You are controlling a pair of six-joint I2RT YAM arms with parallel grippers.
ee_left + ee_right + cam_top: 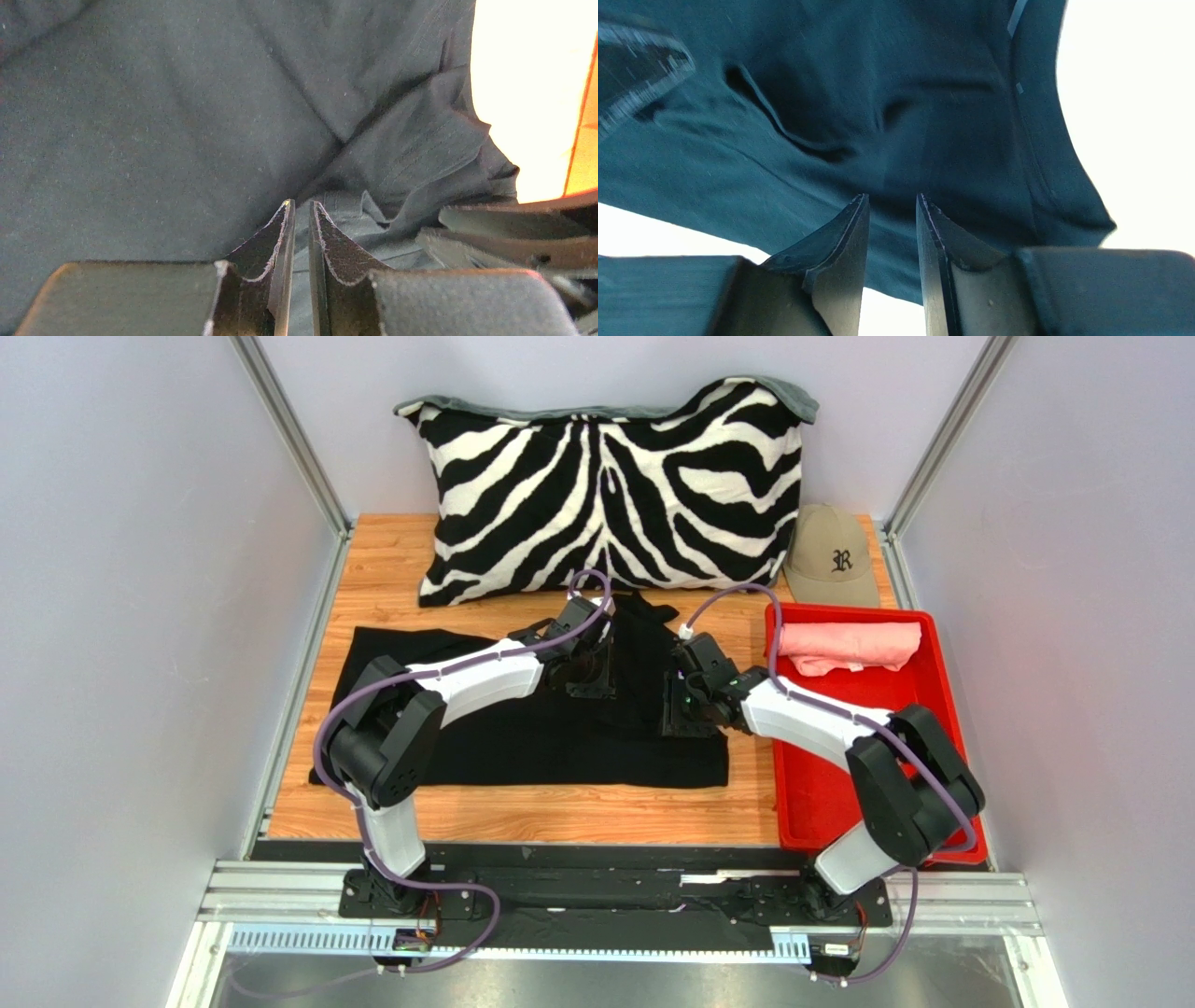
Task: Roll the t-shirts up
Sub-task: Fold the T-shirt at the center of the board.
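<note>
Fingertips of left gripper [300,204] are set to a narrow slit just over black t-shirt [561,742]; whether cloth is pinched can't be told. Right gripper [892,197] is part-open, nothing btwn fingers, near shirt's right edge. Shirt is spread on table [561,812], long axis L-R, under both arms, left nearer its middle. Counted: 2 t-shirts; pink t-shirt [849,644] is bundled in red tray [800,805].

Wrinkled black t-shirt [878,105] lies beneath the right gripper [892,203], its jaws slightly apart
</note>
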